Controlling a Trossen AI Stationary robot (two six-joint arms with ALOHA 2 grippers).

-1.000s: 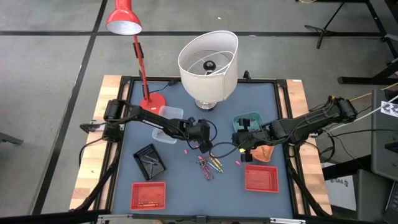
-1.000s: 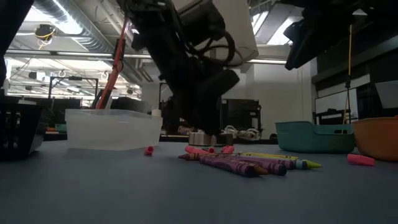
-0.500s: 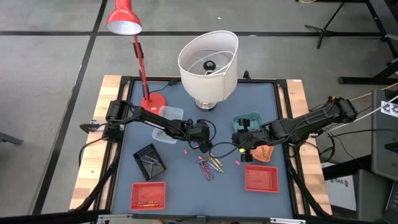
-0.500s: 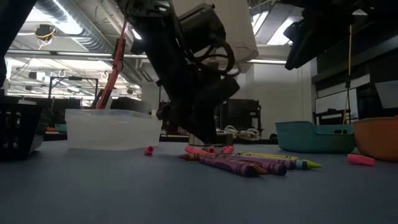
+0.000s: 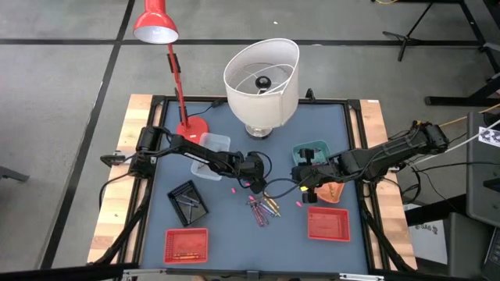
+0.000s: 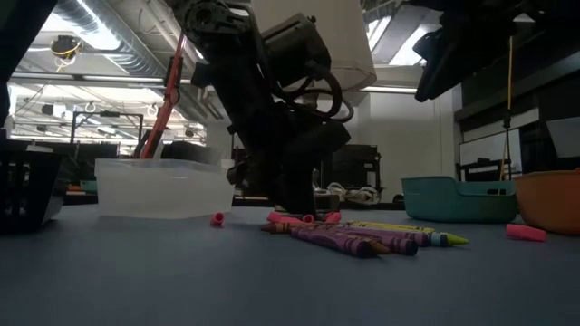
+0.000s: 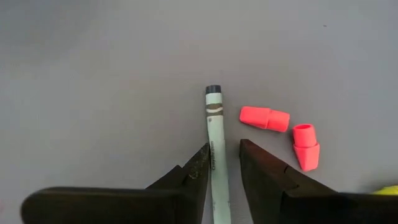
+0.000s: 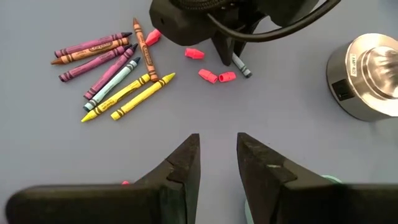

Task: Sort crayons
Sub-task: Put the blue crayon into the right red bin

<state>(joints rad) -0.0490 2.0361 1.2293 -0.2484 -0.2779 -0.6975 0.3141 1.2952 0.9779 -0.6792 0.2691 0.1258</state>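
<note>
Several crayons [image 5: 262,208] lie in a loose pile on the blue table, purple, yellow, brown and pale ones [image 8: 115,68]; they also show in the low view [image 6: 362,238]. A pale grey crayon with a dark tip [image 7: 214,143] lies flat apart from the pile. My left gripper [image 7: 222,152] is open, down at the table [image 6: 304,214], one finger on each side of this crayon. Short pink pieces [image 7: 264,117] lie beside it. My right gripper [image 8: 217,152] is open and empty, above the table near the teal bin [image 5: 311,153]. My left gripper comes slanting down from the table's left, with its fingers along the grey crayon's shaft [image 7: 216,171]. One fingertip [image 7: 200,163] lies close against the crayon's side and the other stands apart from it. Whether the near finger touches it, I cannot tell. The crayon lies flat on the table.
A clear tub [image 5: 209,154], a black tray [image 5: 188,200], two red trays [image 5: 186,244] [image 5: 328,224] and an orange bin [image 5: 333,192] ring the middle. A white lampshade [image 5: 262,74] and a red desk lamp [image 5: 184,125] stand at the far side. Loose pink pieces [image 5: 299,204] lie nearby.
My left gripper tipped a little and came down to the table beside the pink pieces. The crayon pile and my right gripper have kept still.
</note>
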